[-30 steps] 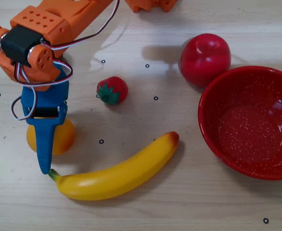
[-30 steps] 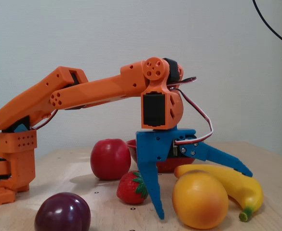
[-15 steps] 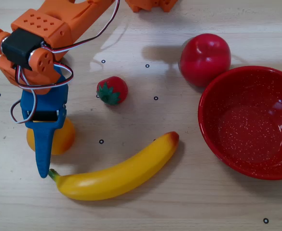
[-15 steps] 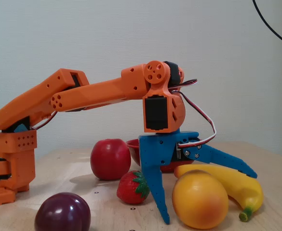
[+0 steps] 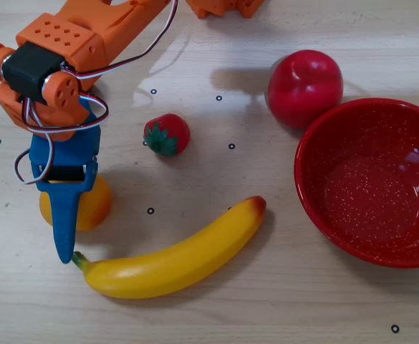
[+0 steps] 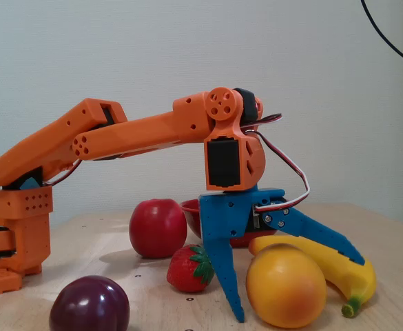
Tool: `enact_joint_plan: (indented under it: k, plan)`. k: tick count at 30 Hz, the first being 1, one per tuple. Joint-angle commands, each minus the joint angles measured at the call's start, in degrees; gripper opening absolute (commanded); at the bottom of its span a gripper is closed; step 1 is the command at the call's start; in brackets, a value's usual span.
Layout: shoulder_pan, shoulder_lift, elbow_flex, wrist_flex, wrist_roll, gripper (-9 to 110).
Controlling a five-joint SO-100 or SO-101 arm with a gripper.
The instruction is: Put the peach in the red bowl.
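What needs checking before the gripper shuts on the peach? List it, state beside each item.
1. Gripper open, jaws on either side of the peach: ok.
2. Fingers low enough on the peach: ok in the fixed view.
3. Banana clear of the fingers: not ok, its stem lies at a fingertip in the overhead view.
4. Red bowl empty: ok.
5. Strawberry clear of the gripper: ok.

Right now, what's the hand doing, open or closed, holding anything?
Hand: open, straddling the peach, which sits on the table; not gripped yet.
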Motion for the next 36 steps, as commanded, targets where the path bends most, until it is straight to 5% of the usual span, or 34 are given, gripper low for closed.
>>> enact_joint_plan:
  k: [1,22,28,36]
  plan:
    - [-0.79,3.43,-3.34,-0.62,0.53,56]
    - [-0.35,3.69,-2.02,-0.18,2.02,25]
    - [-0.44,3.96,-1.58,0.70,4.83,0]
    - [-0.88,7.29,-5.98,6.24,2.46,0]
